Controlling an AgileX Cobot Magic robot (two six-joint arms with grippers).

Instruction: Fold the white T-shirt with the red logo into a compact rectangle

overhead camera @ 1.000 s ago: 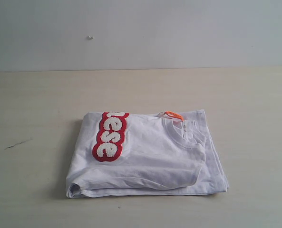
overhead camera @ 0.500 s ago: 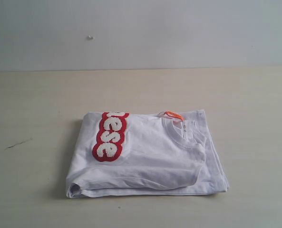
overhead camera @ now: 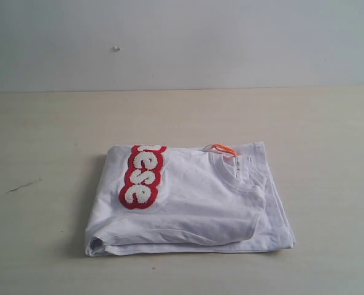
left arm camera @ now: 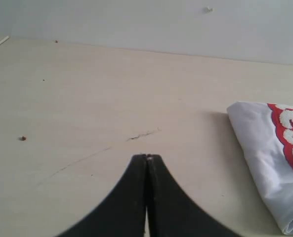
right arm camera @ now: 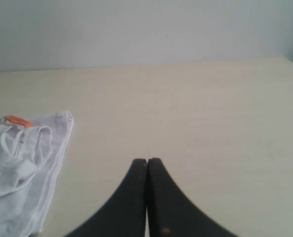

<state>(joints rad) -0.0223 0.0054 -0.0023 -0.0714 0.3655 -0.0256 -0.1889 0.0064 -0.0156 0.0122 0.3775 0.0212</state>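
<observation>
"Looking at the fingers first, what do they do?" asks Mia.

"The left gripper [left arm camera: 146, 157] has its two black fingers pressed tight together. Nothing is between them. The right gripper [right arm camera: 146, 160] is the same: fingers together, holding nothing."

"Where are they from the white T-shirt [overhead camera: 194, 203]?"

"The left one is off to the shirt's logo side, not touching it. A thin scratch [left arm camera: 144, 134] on the table [overhead camera: 329, 123] lies between them. The right one is off to the shirt's collar side, also not touching. The wide view shows no arm near the shirt at all."

"Why are they so far from it?"

"I think the folding is done, so they have no cloth to pinch. Shut fingers can't snag it."

"How does the shirt look?"

"It lies flat on the table in a small, thick block, almost a rectangle. The red logo [overhead camera: 142, 175] sits on top near one side. Only the letters 'ese' and part of the letter before them show, since the rest is tucked under the fold. The orange neck tag [overhead camera: 223, 149] pokes out at the shirt's far edge, by the collar."

"Is it neat?"

"Mostly. Some under layers peek out on the collar side, and the near edge bulges a bit."
</observation>
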